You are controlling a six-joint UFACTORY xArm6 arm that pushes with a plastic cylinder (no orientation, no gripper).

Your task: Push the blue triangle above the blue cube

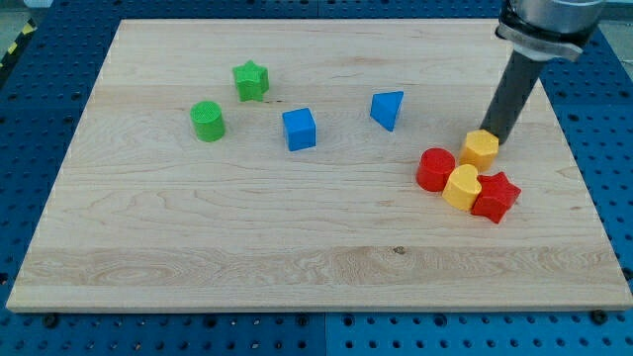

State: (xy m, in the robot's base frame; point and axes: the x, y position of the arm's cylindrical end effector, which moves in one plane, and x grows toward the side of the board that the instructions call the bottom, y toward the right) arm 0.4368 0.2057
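Observation:
The blue triangle (388, 109) lies on the wooden board, right of centre toward the view's top. The blue cube (299, 130) sits to its left and slightly lower. My tip (492, 136) is at the view's right, touching the top-right side of a yellow hexagonal block (480, 149). The tip is well to the right of the blue triangle, apart from it.
A red cylinder (435, 169), a yellow block (461, 187) and a red star (496, 197) cluster just below the yellow hexagon. A green star (251, 80) and a green cylinder (208, 121) stand at the left. The board's right edge (584, 148) is near the tip.

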